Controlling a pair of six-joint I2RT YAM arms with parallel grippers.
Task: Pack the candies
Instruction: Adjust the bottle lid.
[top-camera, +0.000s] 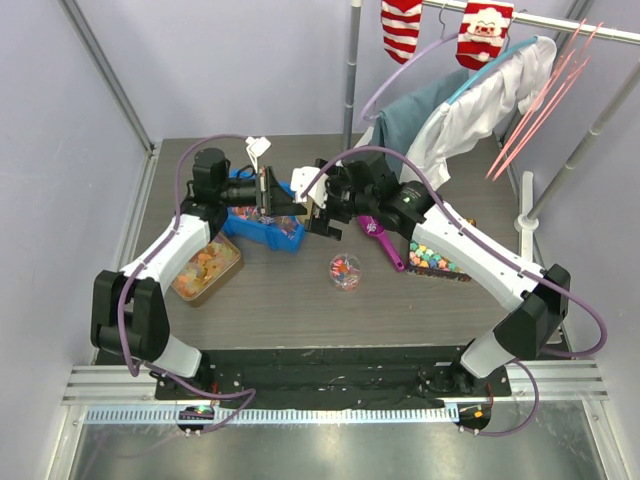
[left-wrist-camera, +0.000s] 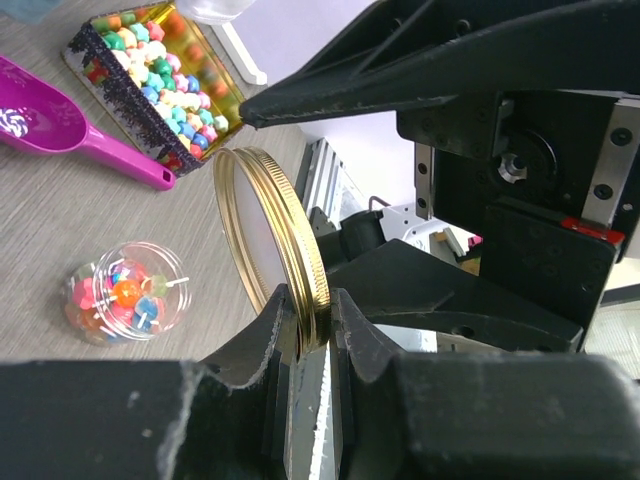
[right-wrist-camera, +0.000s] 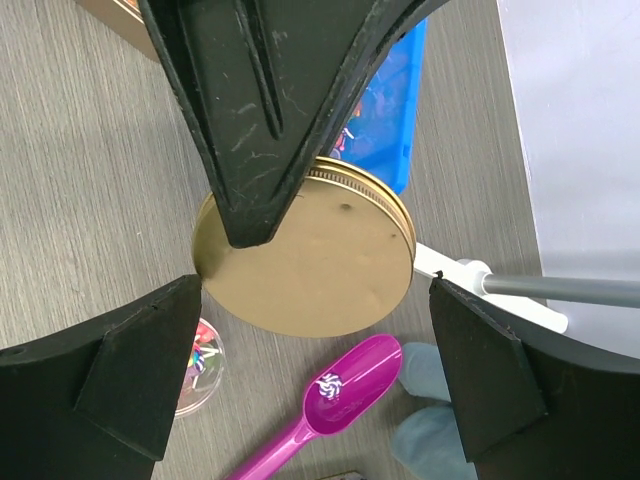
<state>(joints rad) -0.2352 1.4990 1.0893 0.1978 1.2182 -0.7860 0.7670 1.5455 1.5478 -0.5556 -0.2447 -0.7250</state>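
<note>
Gold lid (left-wrist-camera: 265, 230) sat clamped by its rim, disc upright, in the left gripper (left-wrist-camera: 310, 335). Right gripper (right-wrist-camera: 310, 365) faced its flat side, fingers spread wide, empty. Candies (left-wrist-camera: 120, 298) lay in clear jar (left-wrist-camera: 183, 285) on table (top-camera: 270, 300), below both, nearer the right.

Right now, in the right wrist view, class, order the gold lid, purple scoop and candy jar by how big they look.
1. gold lid, nearest the camera
2. purple scoop
3. candy jar, only a sliver in view, so its real size is unsure
</note>
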